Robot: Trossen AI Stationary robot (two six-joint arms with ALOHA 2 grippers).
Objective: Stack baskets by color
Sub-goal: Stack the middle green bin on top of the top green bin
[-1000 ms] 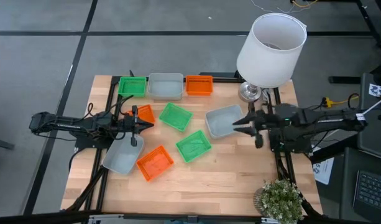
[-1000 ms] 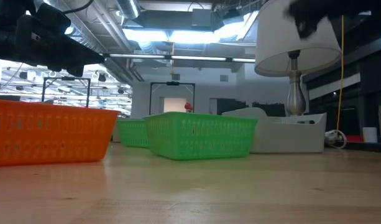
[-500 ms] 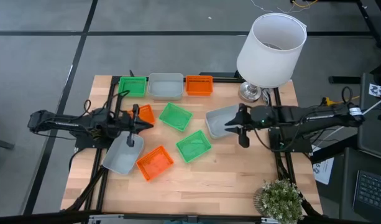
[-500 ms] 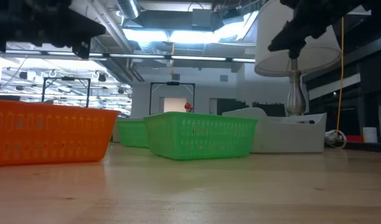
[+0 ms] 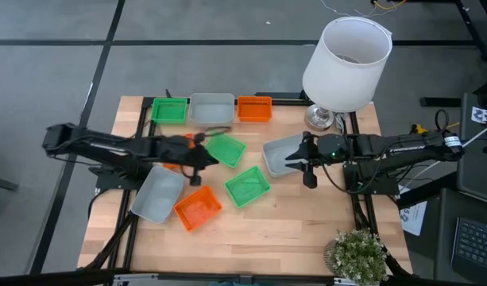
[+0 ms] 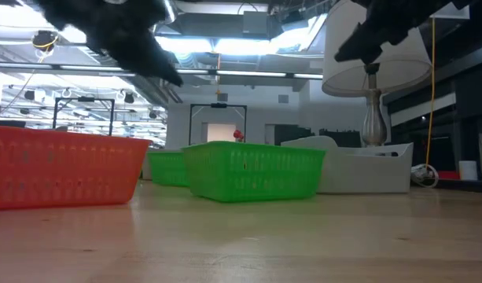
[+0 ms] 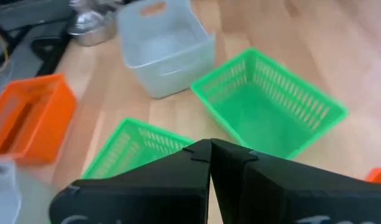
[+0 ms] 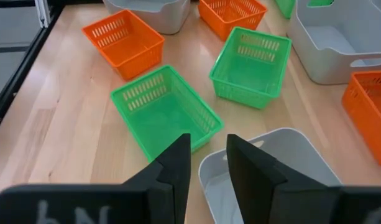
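Note:
Nine baskets lie flat on the table. At the far edge sit a green, a grey and an orange one. Nearer lie two green baskets, two grey, an orange one, and another orange half hidden under my left arm. My left gripper is shut and empty, hovering beside the middle green basket. My right gripper stands open above the right grey basket, touching nothing.
A big white lamp stands at the table's far right corner, its metal foot just behind the right grey basket. A small potted plant sits at the near right corner. Bare wood lies along the near edge.
My left gripper has swung toward the table's right, from above the left orange and grey baskets to beside the middle green basket, staying shut. My right gripper has reached a little leftward over the right grey basket, tipping down, and stayed open. No basket has moved.

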